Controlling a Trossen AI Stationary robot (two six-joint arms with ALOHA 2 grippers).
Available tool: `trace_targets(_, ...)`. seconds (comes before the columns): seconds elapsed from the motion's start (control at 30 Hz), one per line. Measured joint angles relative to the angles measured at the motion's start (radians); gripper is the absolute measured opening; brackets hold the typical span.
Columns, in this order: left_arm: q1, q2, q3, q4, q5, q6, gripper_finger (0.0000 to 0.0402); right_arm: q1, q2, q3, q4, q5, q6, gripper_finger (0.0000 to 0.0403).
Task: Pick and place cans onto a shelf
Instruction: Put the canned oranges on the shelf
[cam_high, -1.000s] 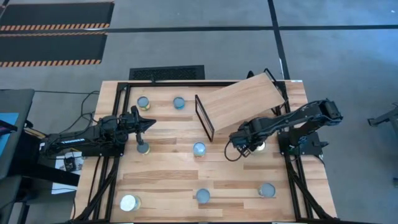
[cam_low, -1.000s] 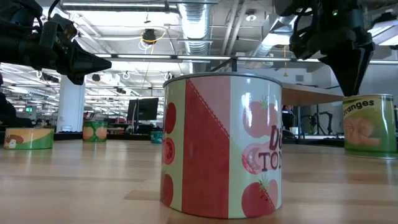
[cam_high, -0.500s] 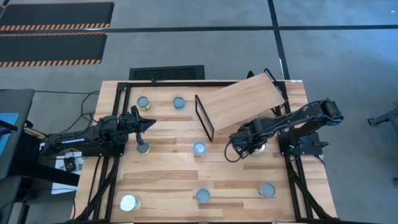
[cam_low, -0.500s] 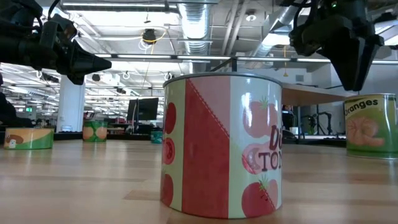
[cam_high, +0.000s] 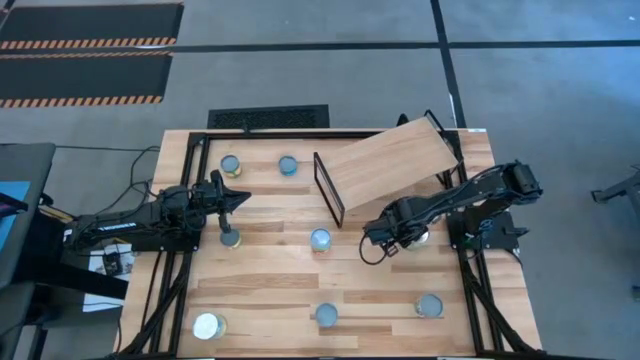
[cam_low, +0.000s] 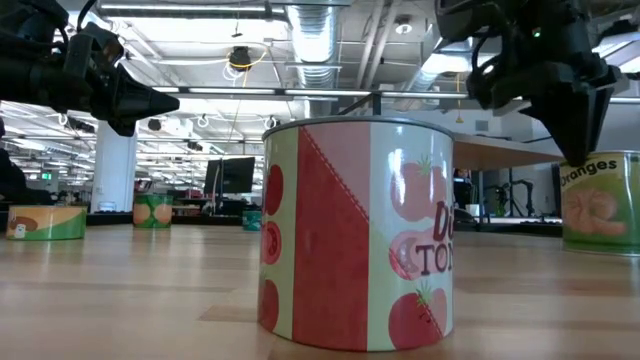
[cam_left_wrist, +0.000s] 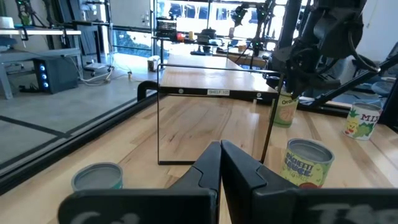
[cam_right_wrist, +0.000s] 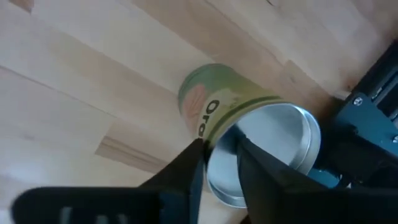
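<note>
Observe the oranges can (cam_right_wrist: 249, 134): green label, silvery top, upright at the table's 3 o'clock side, just below the slanted shelf (cam_high: 390, 165). The right gripper (cam_right_wrist: 219, 160) hangs over its rim, fingers narrowly apart, not clamped. The left gripper (cam_high: 240, 197), at 9 o'clock, is fully closed and empty.

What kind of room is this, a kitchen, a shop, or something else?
Most likely a robotics lab or workshop, not a kitchen. Bare ducts and pipes run across an open ceiling, desks with monitors stand behind, and striped hazard mats lie on the grey floor beside the wooden table.
</note>
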Motion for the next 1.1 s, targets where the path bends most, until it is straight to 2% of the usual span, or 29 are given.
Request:
trace_targets(0.23, 0.0, 0.0, 0.0, 0.0, 0.0, 0.0, 0.0, 0.0, 0.007, 0.037, -0.024, -0.041, -0.103, 0.0013)
trace_targets(0.4, 0.0, 0.0, 0.0, 0.0, 0.0, 0.0, 0.0, 0.0, -0.023, 0.146, -0.052, -0.056, -0.183, 0.0011)
trace_targets(0.67, 0.0, 0.0, 0.0, 0.0, 0.0, 0.0, 0.0, 0.001, -0.043, 0.421, -0.167, -0.056, -0.277, 0.0005)
trace_targets(0.8, 0.0, 0.0, 0.0, 0.0, 0.0, 0.0, 0.0, 0.009, -0.044, 0.586, -0.228, -0.003, -0.341, 0.0003)
trace_targets(0.93, 0.0, 0.0, 0.0, 0.0, 0.0, 0.0, 0.0, -0.001, -0.045, 0.733, -0.261, 0.111, -0.4, 0.0004)
trace_targets(1.1, 0.0, 0.0, 0.0, 0.0, 0.0, 0.0, 0.0, -0.091, -0.042, 0.837, -0.261, 0.276, -0.585, 0.0003)
